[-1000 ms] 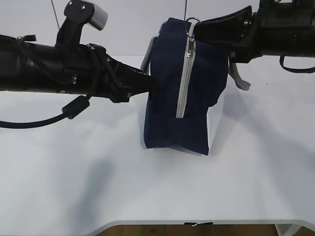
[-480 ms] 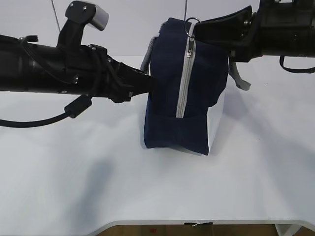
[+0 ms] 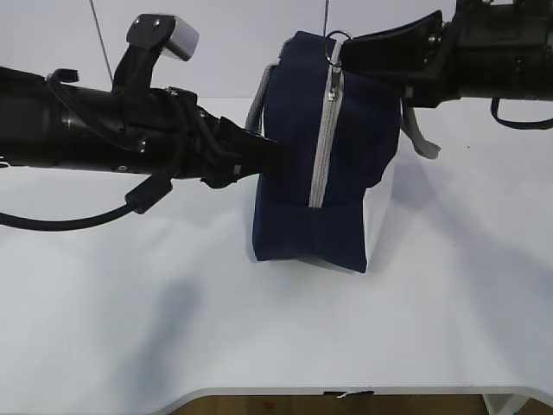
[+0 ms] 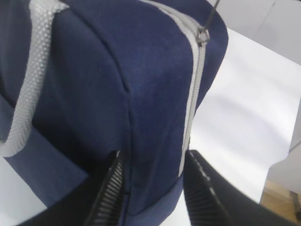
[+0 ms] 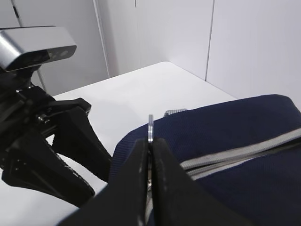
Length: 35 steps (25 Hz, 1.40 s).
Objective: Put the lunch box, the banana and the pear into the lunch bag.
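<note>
Exterior view: the lunch bag (image 3: 324,151) is seen upright on the table (image 3: 276,328), zipper partly open; lunch box, banana and pear are not in view, so they are judged already in the bag. Left wrist view: the left hand (image 4: 153,188) is part open at the bag's end. Right wrist view: the right hand (image 5: 149,155) is pinched shut on the ring pull (image 5: 150,128)

The left pincer (image 3: 270,158) tips are in front of the lunch bag (image 3: 294,130).
</note>
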Tool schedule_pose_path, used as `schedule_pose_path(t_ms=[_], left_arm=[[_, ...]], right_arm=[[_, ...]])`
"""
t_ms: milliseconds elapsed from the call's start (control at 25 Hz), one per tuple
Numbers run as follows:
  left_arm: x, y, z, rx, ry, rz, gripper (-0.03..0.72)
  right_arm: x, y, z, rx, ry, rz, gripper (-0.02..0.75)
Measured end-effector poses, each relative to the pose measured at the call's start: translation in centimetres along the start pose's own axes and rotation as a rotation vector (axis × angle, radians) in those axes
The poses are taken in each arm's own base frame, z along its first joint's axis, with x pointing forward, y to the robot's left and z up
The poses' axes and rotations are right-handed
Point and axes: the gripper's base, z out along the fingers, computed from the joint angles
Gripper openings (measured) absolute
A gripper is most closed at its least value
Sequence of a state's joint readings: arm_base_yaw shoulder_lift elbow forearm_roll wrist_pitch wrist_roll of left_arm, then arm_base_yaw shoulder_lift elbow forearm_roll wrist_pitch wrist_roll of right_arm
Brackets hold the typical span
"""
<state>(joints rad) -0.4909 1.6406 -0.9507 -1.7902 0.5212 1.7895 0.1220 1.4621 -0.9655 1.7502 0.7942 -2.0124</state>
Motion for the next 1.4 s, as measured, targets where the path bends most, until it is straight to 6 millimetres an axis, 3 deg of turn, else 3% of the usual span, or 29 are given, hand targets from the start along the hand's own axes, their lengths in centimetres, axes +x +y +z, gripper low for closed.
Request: schedule_pose_path(t_ms=[520,1040,1400], left_arm=[[-0.9,0.5,1.2,0.02,-0.017,0.002,0.312],[-0.8,0.6,1.5,0.02,-0.013,-0.003,0.156],[-0.8,0.4,1.5,0.045,-0.016,-0.003,0.0]], right_arm=[[0.0,0.1,0.0,-0.007,-0.004,0.002,0.006],[0.0,0.1,0.0,-0.007,-0.003,0.004,0.006],[0.1,-0.4,0.1,0.04,0.008,0.064,0.006]])
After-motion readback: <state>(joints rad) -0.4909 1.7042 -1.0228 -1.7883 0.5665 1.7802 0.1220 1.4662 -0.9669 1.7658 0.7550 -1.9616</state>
